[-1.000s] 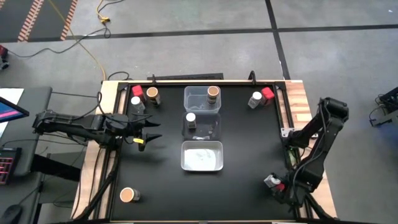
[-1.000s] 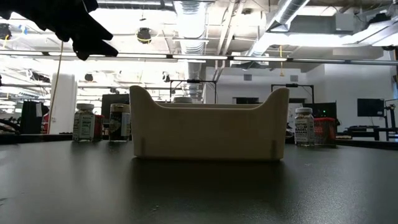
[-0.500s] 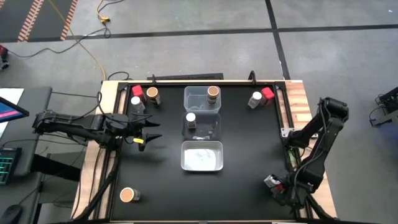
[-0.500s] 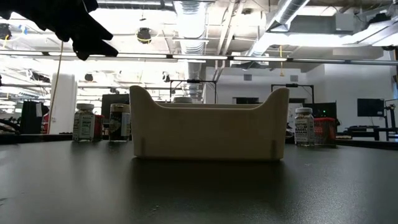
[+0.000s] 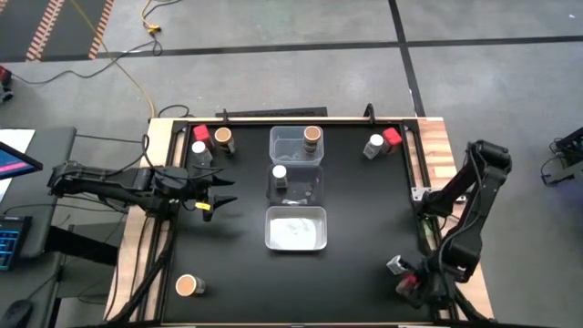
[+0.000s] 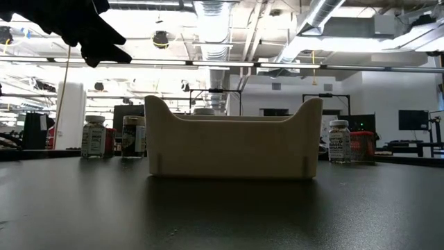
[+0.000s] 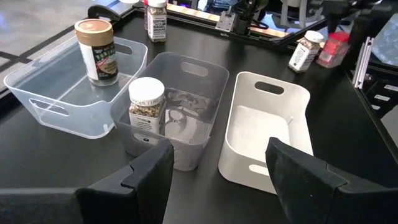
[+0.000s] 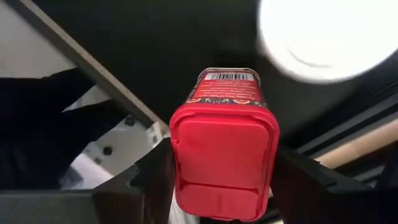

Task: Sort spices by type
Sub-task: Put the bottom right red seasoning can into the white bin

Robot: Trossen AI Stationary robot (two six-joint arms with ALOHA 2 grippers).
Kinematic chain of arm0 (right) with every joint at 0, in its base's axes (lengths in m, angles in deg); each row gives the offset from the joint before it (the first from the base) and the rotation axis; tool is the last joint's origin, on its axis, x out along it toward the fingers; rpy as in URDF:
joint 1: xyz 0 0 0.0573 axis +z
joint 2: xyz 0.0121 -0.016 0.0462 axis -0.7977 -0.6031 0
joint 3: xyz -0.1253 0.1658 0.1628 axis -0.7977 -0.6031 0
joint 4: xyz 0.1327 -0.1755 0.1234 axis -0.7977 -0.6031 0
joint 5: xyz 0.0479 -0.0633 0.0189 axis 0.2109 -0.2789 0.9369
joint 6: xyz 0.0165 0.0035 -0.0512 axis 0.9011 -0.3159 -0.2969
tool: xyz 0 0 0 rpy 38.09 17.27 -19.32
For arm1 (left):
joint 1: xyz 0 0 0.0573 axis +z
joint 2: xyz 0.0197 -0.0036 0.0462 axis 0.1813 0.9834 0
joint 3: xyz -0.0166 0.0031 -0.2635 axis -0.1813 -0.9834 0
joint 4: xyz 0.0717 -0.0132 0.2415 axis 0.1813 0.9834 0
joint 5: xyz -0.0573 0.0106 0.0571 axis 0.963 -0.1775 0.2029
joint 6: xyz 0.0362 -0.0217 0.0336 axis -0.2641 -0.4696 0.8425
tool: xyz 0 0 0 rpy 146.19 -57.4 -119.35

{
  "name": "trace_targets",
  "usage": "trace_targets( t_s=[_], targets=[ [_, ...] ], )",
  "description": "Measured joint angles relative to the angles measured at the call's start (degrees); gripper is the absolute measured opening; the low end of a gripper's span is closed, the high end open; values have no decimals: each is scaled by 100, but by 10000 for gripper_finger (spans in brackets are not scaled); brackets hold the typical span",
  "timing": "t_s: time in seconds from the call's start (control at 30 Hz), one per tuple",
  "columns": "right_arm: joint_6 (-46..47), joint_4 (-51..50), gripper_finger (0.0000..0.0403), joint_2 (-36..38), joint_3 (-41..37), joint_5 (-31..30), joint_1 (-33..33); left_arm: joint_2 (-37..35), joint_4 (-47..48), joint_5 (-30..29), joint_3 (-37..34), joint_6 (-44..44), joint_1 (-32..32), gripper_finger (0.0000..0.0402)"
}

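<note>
Red-topped spice jar (image 8: 224,158) sits gripped between the right claw (image 8: 217,180) fingers; left claw (image 7: 217,180) open.

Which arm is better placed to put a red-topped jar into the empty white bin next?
Probably the right: its gripper already holds a red-topped jar. The left gripper is open and empty beside the bins, though nearer the white bin.

Red-topped jar (image 8: 224,165) with a barcode – tan-capped jar (image 7: 96,50), white-capped jar (image 7: 146,104) – black table (image 5: 364,219).
</note>
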Motion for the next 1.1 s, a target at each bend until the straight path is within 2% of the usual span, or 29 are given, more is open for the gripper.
trace_targets(
  t_s=[0.17, 0.33, 0.53, 0.73, 0.97, 1.1],
  targets=[
    [-4, -955, 241, 24, 808, 18, 5, 0, 1, 1, 2, 0, 0, 242],
    [-124, -2553, 241, 28, 1909, 44, -97, 0, 1, 0, 2, 9, 0, 242],
    [-1164, -4015, 241, 33, 3035, -67, -778, 0, -1, 0, 2, 59, -2, 242],
    [-3014, -4042, 241, 114, 3482, -755, -1957, 0, 1, -1, 2, 61, 0, 242],
    [-5583, -3999, 241, -35, 3522, -820, -3907, 0, 1, -1, 2, 63, 0, 242],
    [-7247, -3430, 241, -327, 3522, -823, -4770, 0, 4, 1, 2, 62, 0, 242]
  ],
)
